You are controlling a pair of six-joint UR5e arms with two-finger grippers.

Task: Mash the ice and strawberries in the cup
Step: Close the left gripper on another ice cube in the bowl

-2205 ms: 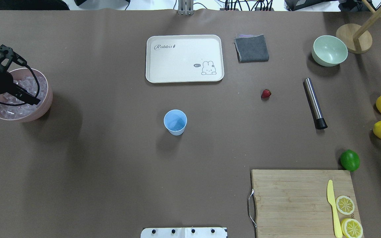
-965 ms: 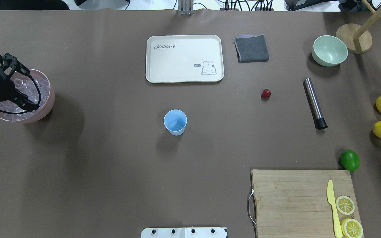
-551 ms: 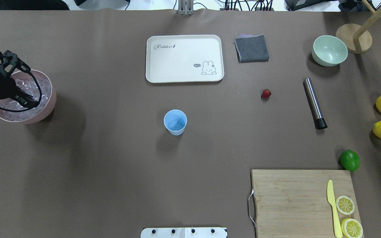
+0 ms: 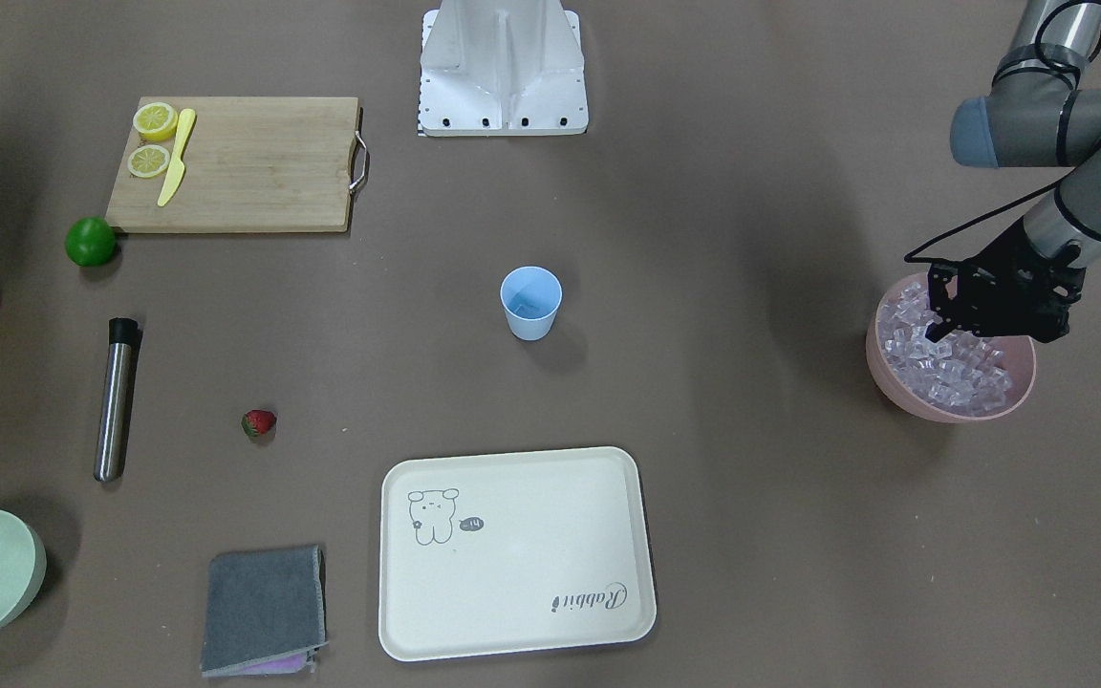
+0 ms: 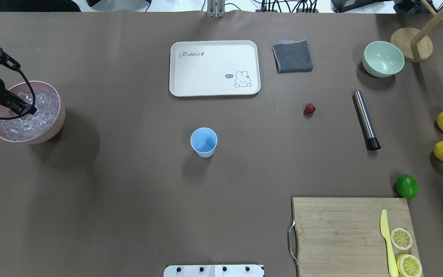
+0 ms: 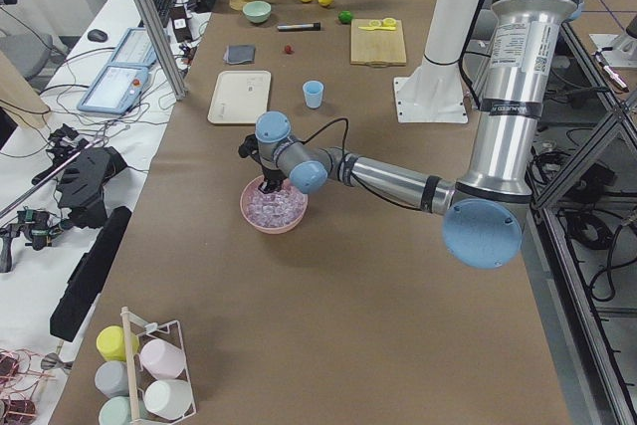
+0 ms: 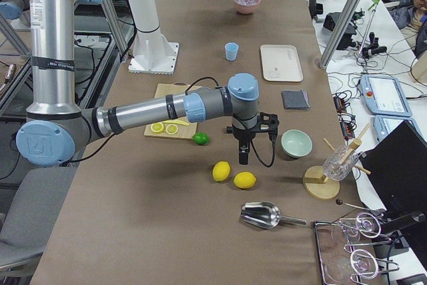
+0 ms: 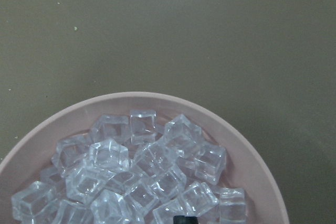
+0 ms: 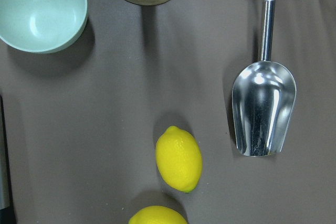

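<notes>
Fig.: left gripper [image 4: 938, 330] apparently just above ice [image 8: 136, 177] in pink bowl [image 8: 247, 161], grip state indiscernible; right gripper [image 7: 243, 159] open, well above table near lemons | cup [image 5: 204, 141] stands mid-table, strawberry [image 5: 309, 109] well apart | best: descend plumb, pinch one top cube.

Brown table [image 5: 129, 211] with cup [image 5: 204, 141], tray [image 5: 214, 67]

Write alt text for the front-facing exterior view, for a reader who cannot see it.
The robot's left hand is poised over a pink bowl heaped with ice near the picture's right edge, on a brown table. A pale blue cup stands alone mid-table, and a small strawberry lies well off to its left in the picture.
</notes>
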